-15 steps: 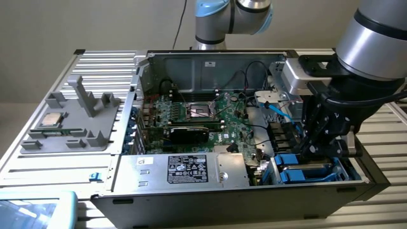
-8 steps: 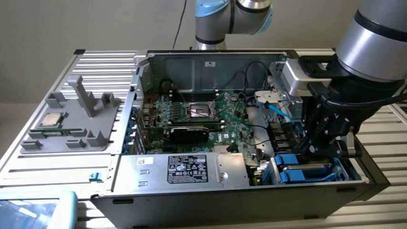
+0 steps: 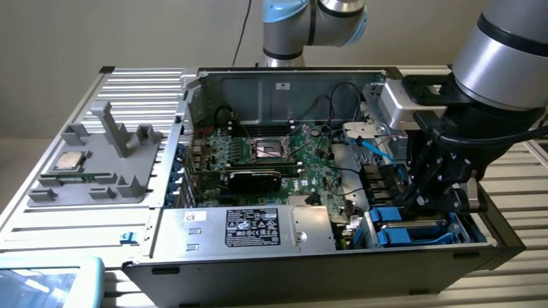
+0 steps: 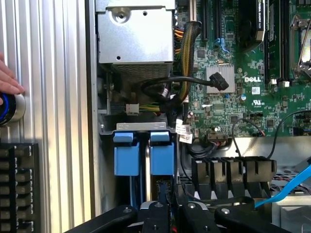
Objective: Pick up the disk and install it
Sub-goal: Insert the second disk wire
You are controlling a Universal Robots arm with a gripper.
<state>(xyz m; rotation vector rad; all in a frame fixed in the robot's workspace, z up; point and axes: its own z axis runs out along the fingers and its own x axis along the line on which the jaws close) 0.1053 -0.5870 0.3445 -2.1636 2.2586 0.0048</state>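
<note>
The disk (image 4: 162, 156) stands on edge in the drive bay (image 3: 419, 232) at the front corner of the open computer case, on the exterior view's right. Its bright blue carrier shows beside a second blue carrier (image 4: 126, 155). My gripper (image 3: 435, 200) is lowered into that bay from above. In the wrist view my gripper (image 4: 169, 209) sits at the near end of the disk, its dark fingers (image 4: 156, 211) drawn close together on the disk's thin edge. The disk's label is hidden.
The motherboard (image 3: 274, 157) fills the case's middle, with a silver power supply box (image 3: 256, 228) in front. A light blue cable (image 3: 374, 146) crosses near the bay. A grey fixture tray with a processor chip (image 3: 68, 162) lies outside. A person's hand (image 4: 7, 80) rests by a blue-lit button (image 4: 9, 108).
</note>
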